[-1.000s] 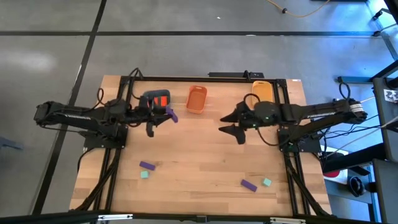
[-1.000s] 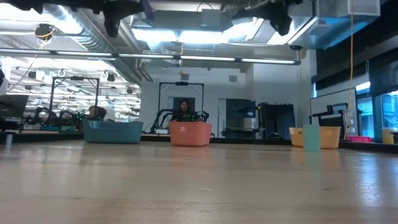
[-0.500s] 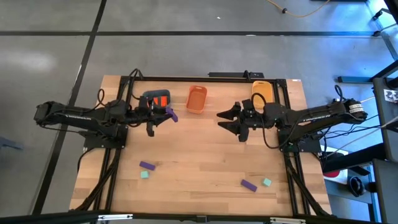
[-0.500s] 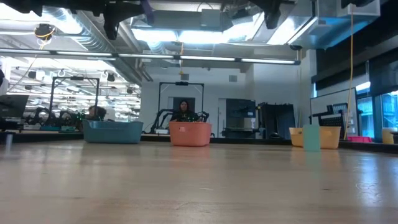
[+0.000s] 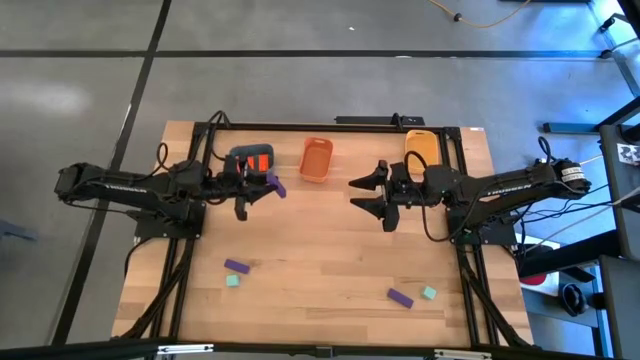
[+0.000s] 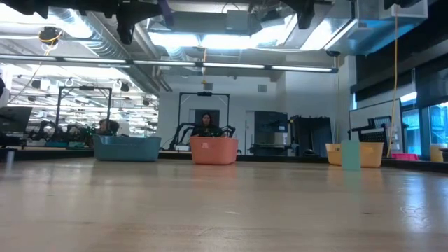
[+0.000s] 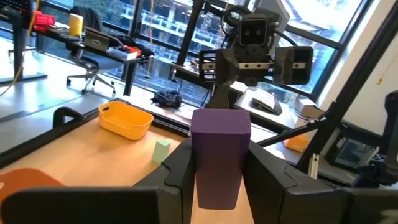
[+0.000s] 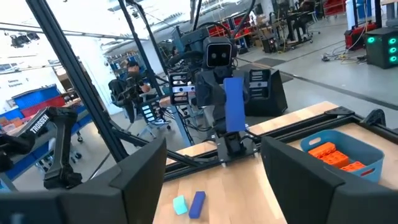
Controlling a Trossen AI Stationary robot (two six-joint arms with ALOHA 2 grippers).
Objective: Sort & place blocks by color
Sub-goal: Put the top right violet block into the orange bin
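Held block: purple oblong brick, matte, flat faces, standing on end between the left gripper's fingers, top half sticking out above them. Fingers narrow, pressed on its two long sides. In the high view it sits raised off the table, just beside the blue tray, between that and the orange tray.

Blue tray holds orange-red bricks. Yellow tray is at the back right, near the table's far edge.

Loose on the table: purple brick touching or nearly touching a mint cube front left; second purple brick with a mint cube just beside it front right. Both pairs are near the front edge, well apart from each other.

Right gripper: raised, fingers spread wide, nothing between them, sits right of centre facing the left one, near the yellow tray.

Open room: middle of the table between the two grippers and down to the front pairs is bare wood. All three trays line the back edge.
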